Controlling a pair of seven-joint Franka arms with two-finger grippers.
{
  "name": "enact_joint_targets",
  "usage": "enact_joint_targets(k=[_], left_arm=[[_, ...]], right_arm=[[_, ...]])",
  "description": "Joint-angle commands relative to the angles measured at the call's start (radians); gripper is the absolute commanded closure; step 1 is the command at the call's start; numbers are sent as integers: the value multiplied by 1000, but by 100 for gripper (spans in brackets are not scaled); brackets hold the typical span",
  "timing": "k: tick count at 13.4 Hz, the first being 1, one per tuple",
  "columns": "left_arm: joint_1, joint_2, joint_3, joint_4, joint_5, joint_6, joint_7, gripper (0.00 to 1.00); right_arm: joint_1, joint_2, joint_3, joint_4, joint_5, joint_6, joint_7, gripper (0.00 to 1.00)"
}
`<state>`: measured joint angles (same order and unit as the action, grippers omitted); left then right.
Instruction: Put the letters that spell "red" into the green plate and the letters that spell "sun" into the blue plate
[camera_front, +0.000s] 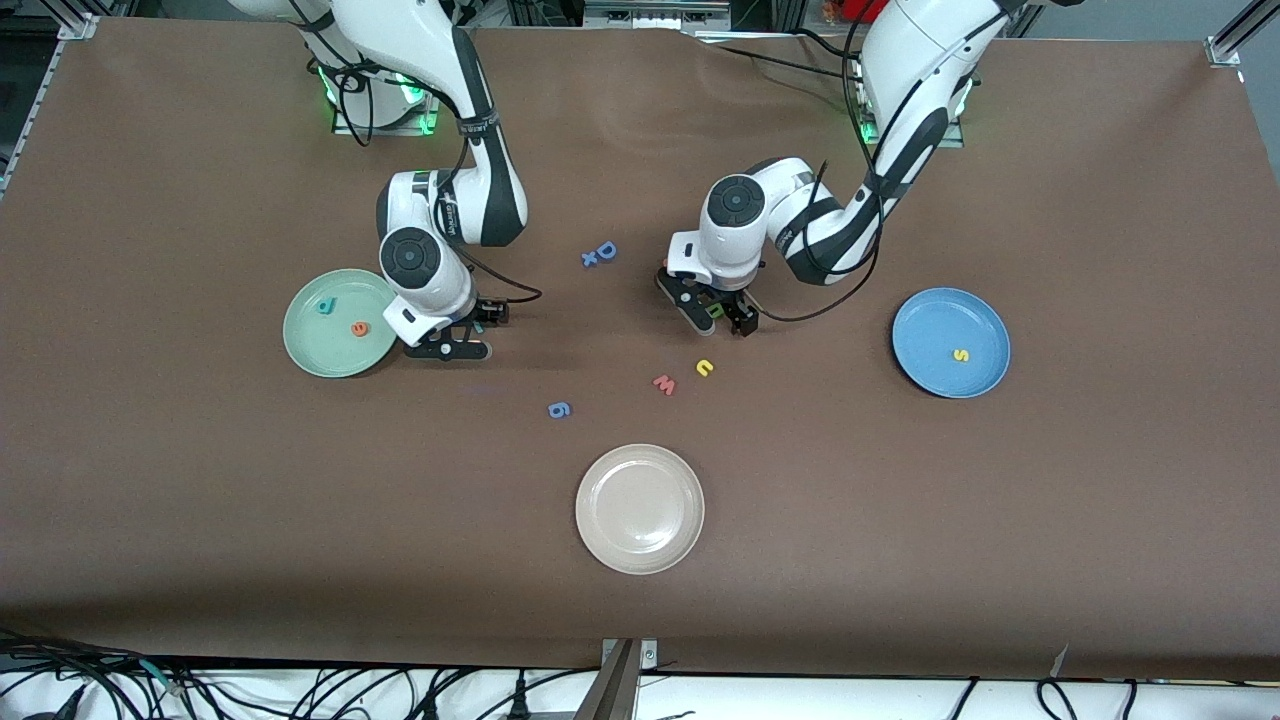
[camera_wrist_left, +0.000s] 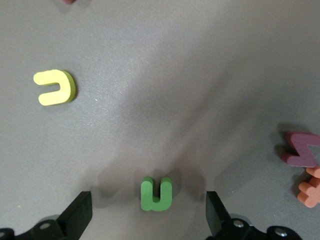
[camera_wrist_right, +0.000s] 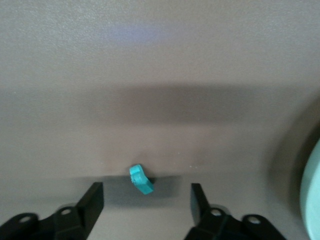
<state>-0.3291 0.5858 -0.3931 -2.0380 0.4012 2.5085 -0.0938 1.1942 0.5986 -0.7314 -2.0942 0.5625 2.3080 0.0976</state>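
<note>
- I count three of six letters home: the teal foam "d" (camera_front: 326, 306) and the orange foam "e" (camera_front: 360, 328) lie apart in the round pale mint-green plate (camera_front: 312, 352), and the yellow foam "s" (camera_front: 961, 354) lies alone in the round medium-blue plate (camera_front: 935, 378).
- Left for "red": the stubby teal foam "r" (camera_wrist_right: 141, 179). It sits on the brown table (camera_front: 900, 560) just beside the green plate's rim, toward the table's middle, and my right gripper (camera_wrist_right: 146, 210) is low over it with its fingers apart on either side, not touching it.
- Left for "sun": the green foam "n" (camera_wrist_left: 156, 194) and the yellow foam "u" (camera_front: 705, 368). The "n" lies on the table near the middle, between the open fingers of my left gripper (camera_wrist_left: 149, 212); nothing is gripped. The "u" lies a little nearer the front camera.
- By my reckoning, each arm is at the closing step of a pick, so the task is about half done.
- The round cream-white plate (camera_front: 640, 509), nearest the front camera, holds nothing.
- Stray letters stay on the table: the red foam "w" (camera_front: 664, 384) beside the "u", the blue foam "g" (camera_front: 560, 409), and the blue capital "D" (camera_front: 606, 250).
</note>
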Motion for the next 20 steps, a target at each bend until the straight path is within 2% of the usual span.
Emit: enact_joint_targets(k=[1, 3, 5, 8, 10, 12, 16, 20], left_arm=[[2, -26, -4, -27, 34, 9, -26, 0], [1, -26, -4, -25, 33, 9, -29, 0], [-1, -21, -4, -25, 34, 9, -49, 8], [-2, -20, -6, -25, 33, 9, -63, 12], [-5, -20, -6, -25, 33, 9, -86, 21], [-10, -20, -6, -22, 31, 9, -90, 23], [-11, -20, -6, -22, 30, 7, -104, 28], [-10, -20, -7, -22, 30, 6, -109, 38]], right_arm=[[5, 10, 12, -7, 49, 24, -27, 34], [2, 10, 12, -7, 51, 25, -29, 34], [4, 10, 14, -7, 51, 36, -30, 35], [4, 9, 12, -7, 51, 30, -32, 55], [2, 10, 12, -7, 51, 28, -36, 64], [2, 9, 12, -6, 51, 27, -36, 70], [1, 10, 12, -6, 51, 25, -38, 98], [2, 4, 12, -7, 53, 19, -36, 100]])
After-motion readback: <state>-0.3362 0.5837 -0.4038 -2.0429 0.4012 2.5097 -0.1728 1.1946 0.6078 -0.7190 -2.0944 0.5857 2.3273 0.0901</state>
